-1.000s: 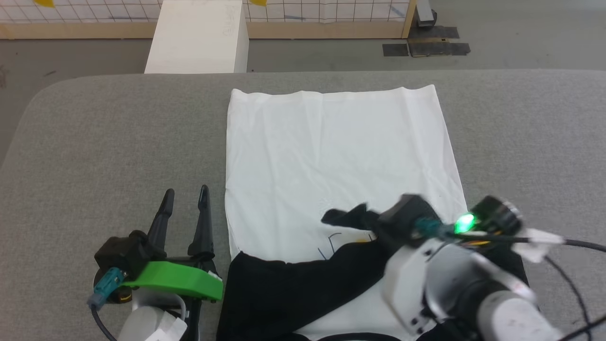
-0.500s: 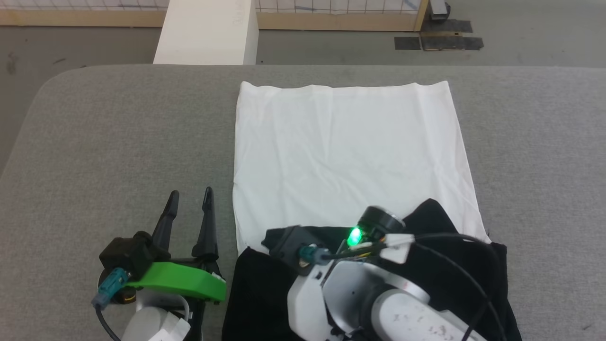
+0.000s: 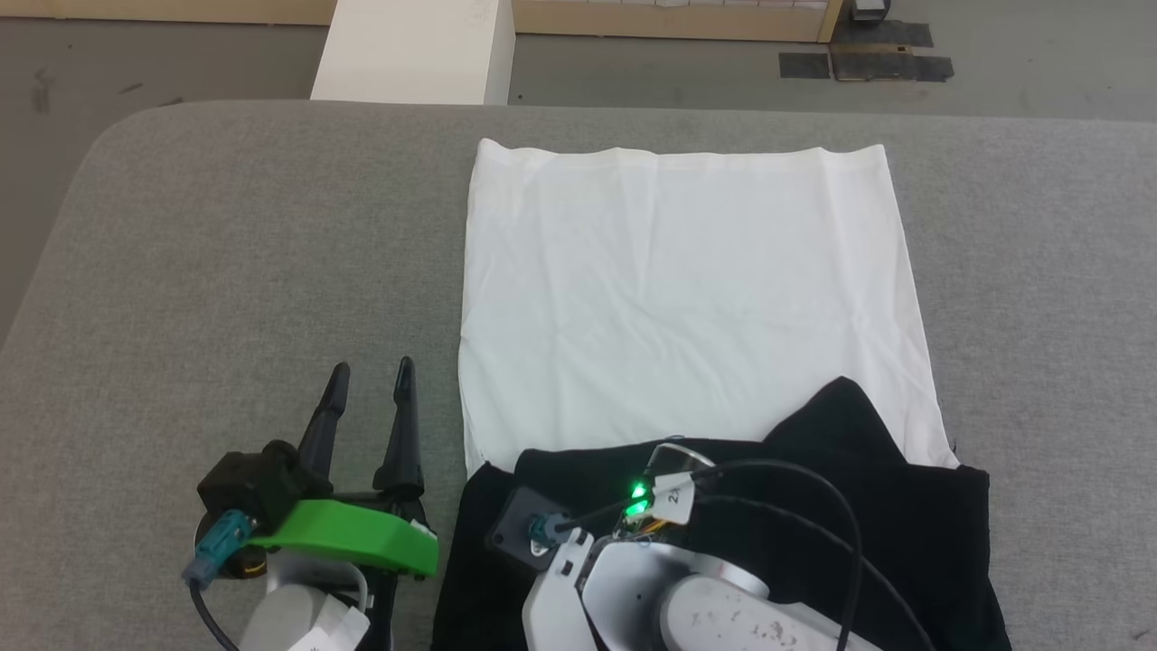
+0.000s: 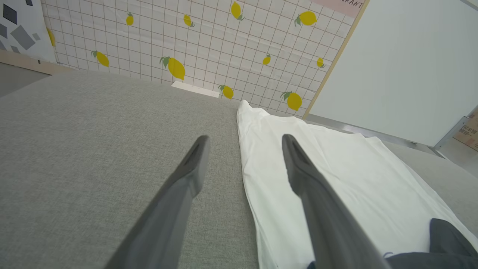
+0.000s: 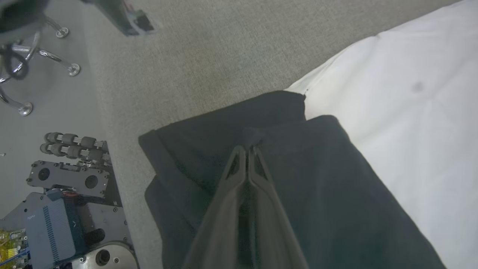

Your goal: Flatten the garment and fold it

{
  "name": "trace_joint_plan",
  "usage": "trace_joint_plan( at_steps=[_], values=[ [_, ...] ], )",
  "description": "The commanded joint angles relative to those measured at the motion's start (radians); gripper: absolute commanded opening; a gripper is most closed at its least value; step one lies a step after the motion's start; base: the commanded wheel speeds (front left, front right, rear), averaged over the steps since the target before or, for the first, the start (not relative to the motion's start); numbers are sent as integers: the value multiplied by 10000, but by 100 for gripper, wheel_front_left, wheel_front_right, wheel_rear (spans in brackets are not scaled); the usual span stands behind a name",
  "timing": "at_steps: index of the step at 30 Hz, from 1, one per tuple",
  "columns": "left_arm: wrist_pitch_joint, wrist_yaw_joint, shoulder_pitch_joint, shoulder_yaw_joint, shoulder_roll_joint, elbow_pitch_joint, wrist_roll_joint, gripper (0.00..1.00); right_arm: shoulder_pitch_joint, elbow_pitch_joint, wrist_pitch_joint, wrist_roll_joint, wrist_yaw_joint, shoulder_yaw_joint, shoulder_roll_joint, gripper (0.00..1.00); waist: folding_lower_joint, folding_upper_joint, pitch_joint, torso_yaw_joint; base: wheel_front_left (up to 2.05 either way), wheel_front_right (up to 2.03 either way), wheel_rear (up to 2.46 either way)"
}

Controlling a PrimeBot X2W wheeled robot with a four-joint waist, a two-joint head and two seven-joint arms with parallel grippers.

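Note:
The garment (image 3: 687, 289) lies flat on the grey table, white body toward the far edge, black sleeves (image 3: 904, 506) folded across its near part. My right arm (image 3: 633, 588) reaches over that black cloth and hides its own fingers in the head view. The right wrist view has the right gripper (image 5: 248, 148) shut, tips pinching a small bump of black sleeve (image 5: 317, 179) near the garment's left edge, beside the white body (image 5: 392, 112). To the left of the garment, my left gripper (image 3: 369, 380) stands open above bare table, its fingers (image 4: 194, 164) holding nothing, the white cloth (image 4: 336, 175) just to its right.
A white box (image 3: 416, 50) stands on the floor beyond the table's (image 3: 226, 253) far edge, with dark patches (image 3: 868, 63) on the floor to the right. Off the near table edge are the robot base (image 5: 63, 216) and chair legs (image 5: 37, 56). A lemon-print wall (image 4: 175, 67) stands behind.
My right arm has swung left across the garment's near part, drawing the black sleeve with it over the print. The head camera has tilted down a little. The left gripper has stayed put.

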Motion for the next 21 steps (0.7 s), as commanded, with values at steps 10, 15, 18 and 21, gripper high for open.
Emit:
trace_joint_plan(
  at_steps=[10,15,18,21],
  values=[
    [-36,-118,-103,7,-138,189,169,100,-276,638,-751,1580,-15,511,60,93,0,83,-191,22,0,0,0],
    [-36,-145,38,42,-152,277,181,100,-115,181,-1394,2476,-15,-54,61,100,0,83,-456,-149,0,0,0],
    [-36,-146,160,115,-118,317,184,100,-11,-473,-1957,2899,-15,-736,61,100,0,83,-668,-344,0,0,0],
    [-36,-113,292,170,-52,324,209,100,154,-1306,-2680,2840,-15,-1834,61,100,0,83,-867,-586,0,0,0]
  ],
)
